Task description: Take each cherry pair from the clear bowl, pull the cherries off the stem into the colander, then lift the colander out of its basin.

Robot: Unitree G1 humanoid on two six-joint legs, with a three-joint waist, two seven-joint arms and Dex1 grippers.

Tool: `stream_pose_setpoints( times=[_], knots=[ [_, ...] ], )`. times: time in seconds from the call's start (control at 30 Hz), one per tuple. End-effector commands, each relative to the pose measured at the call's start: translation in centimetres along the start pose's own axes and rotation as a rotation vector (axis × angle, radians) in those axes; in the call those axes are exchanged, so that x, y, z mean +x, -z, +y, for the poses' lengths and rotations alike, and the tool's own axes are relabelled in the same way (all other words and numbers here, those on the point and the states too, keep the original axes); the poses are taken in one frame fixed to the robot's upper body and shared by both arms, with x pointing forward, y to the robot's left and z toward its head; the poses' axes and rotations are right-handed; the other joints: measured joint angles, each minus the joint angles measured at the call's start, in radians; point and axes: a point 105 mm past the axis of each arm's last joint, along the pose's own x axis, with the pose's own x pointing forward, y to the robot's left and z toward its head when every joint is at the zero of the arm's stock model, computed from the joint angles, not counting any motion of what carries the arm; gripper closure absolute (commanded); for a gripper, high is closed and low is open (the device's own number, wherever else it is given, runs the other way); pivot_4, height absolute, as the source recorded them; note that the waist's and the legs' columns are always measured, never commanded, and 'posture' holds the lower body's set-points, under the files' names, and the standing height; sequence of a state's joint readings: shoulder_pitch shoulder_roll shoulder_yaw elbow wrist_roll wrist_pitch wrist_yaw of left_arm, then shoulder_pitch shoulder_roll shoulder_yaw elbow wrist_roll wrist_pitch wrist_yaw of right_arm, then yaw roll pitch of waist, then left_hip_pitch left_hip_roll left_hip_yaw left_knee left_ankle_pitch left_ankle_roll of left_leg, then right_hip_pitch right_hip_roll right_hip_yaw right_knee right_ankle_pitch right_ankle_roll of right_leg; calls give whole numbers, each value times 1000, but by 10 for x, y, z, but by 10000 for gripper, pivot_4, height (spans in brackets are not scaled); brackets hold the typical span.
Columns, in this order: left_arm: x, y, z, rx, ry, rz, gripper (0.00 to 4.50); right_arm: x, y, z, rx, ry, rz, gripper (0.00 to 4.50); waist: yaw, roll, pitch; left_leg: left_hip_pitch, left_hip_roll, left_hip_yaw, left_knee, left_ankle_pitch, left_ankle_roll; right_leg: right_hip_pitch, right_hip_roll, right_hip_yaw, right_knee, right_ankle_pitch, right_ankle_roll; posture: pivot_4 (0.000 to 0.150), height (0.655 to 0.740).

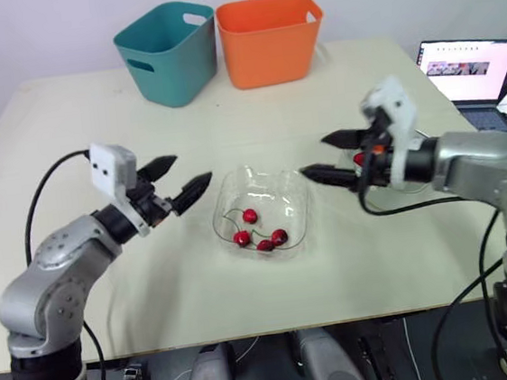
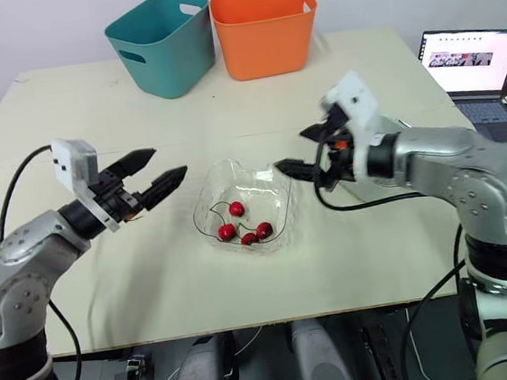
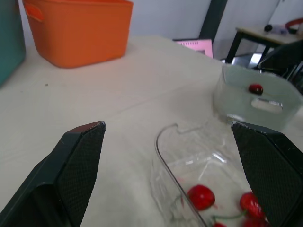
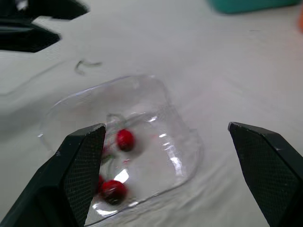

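Currently both grippers open, cherries in the bowl

Left gripper [image 1: 192, 167] hangs above the table [image 1: 74, 118], just to the left of the clear bowl [image 1: 265, 209]. Fingers spread wide, nothing between them, tips aimed at the bowl's left rim. Not touching it.

Right gripper [image 1: 312, 155] mirrors that on the bowl's right side. Fingers also wide apart and empty, with the lower fingertip just over the right rim. Can't tell if it touches.

Bowl sits mid-table, between the two grippers. Four red cherries [image 1: 260, 232] lie in it, bunched toward the near side, thin green stems joined to them. Can't sort out which ones pair up.

Colander [image 3: 232, 99] is on the table beyond the bowl's right side, mostly behind the right arm from the head camera. The left wrist view gives it better: pale translucent wall, handle slot, one cherry [image 3: 255, 88] inside. Can't tell colander from basin at that angle, so I'm treating them as one unit sitting flat on the table.

Far edge of the table: teal bin [image 1: 169, 52] and orange bin [image 1: 269, 38] side by side, touching or nearly so. Open laptop [image 1: 467, 68] off the right edge, screen lit.
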State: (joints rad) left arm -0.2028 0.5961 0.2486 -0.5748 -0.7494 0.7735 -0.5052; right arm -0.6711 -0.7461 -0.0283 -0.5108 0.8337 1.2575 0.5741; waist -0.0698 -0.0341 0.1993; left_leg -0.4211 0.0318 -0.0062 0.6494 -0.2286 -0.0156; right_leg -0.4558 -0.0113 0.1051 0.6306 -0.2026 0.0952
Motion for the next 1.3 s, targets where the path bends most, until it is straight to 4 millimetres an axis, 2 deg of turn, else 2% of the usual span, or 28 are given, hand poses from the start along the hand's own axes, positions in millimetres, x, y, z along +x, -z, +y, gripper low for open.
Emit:
stream_pose_setpoints(
  times=[0.03, 0.13, 0.2, 0.33, 0.5, 0.97, 1.1, 1.23, 1.3],
  knots=[
    [-10, -7, -10, 59, 26, -13, 128, 9, -3, 14, -71, -67, 27, 0, 1, 0, 0, 0, 0, 0, 0, 0, 0, 0, 0, 0, 0, 0, 0, 1500, 7400],
    [-25, 4, -23, 62, 81, 69, 128, 30, 7, 25, -144, -134, 95, 0, 0, 0, 0, -1, 0, 0, 1, 0, 0, 0, 0, 0, -1, 0, 0, 1500, 7400],
    [-32, 16, -34, 65, 131, 147, 128, 41, 11, 22, -143, -127, 114, 0, -2, 0, 0, -1, 0, 1, 0, 0, 0, -1, -1, 0, -1, 0, -1, 1500, 7400],
    [-37, 14, -31, 91, 124, 169, 128, 69, 9, 11, -126, -110, 147, 0, 0, 0, 0, -1, 0, 1, 1, 0, 0, -2, 0, 0, -1, 0, -1, 1500, 7400],
    [-43, 12, -31, 130, 160, 230, 128, 92, 10, 6, -123, -106, 195, 0, -2, 0, 0, -2, 0, 1, 0, 0, 0, -2, -1, 0, -2, 0, -1, 1500, 7400],
    [-41, 8, -29, 152, 168, 229, 128, 113, 26, 16, -117, -160, 363, 0, -3, 0, 0, -3, 0, 1, 0, 0, 0, -5, 0, 0, -1, 0, -1, 1500, 7400],
    [-38, 7, -30, 145, 167, 210, 128, 120, 28, 12, -123, -134, 378, 0, -2, 0, 0, -3, 0, 1, 0, 0, 0, -4, 0, 0, -1, 0, -1, 1500, 7400],
    [-34, 5, -32, 142, 163, 189, 0, 123, 33, 7, -132, -115, 399, 9003, -1, 0, 0, -3, 0, 1, 0, 0, 0, -4, -1, 0, -1, 0, -1, 1500, 7400],
    [-33, 4, -31, 143, 161, 185, 0, 124, 35, 7, -134, -115, 408, 16182, -2, 0, 0, -3, 0, 1, 0, 0, 0, -4, -1, 0, -1, 0, -1, 1500, 7400]
  ],
)
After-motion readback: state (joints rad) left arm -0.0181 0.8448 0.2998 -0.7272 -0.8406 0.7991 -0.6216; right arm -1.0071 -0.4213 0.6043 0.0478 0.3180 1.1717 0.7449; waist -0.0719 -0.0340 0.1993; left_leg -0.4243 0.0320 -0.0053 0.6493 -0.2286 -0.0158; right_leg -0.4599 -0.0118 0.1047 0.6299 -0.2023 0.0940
